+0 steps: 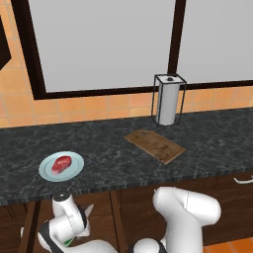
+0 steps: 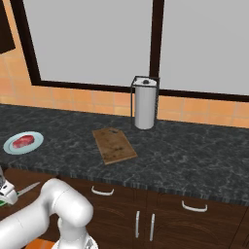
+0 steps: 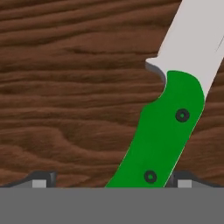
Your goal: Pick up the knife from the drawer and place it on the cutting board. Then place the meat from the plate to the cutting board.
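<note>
Small kitchen knife with bright green handle and short silver blade [image 3: 168, 131] sits between the two dark fingertips [image 3: 41, 178] in the hand view, above dark brown wood grain. Gripper [image 2: 6, 193] is low at the left edge of the right base view, below counter level, blade poking out toward the cabinets.

Jaws look open around the green handle, though they seem to be near its butt end.

Risks, as I judge them:
- Blade-heavy hold could pivot or slip during the lift.
- Blade tip could clip the dark speckled counter [image 1: 207, 143] edge on the way up.

Flat brown wooden cutting board [image 1: 154, 145] lies bare near the paper towel holder [image 1: 168, 100]. Red marbled steak [image 1: 61, 164] rests on the round pale blue-green plate [image 1: 74, 170], well apart from the board.
</note>
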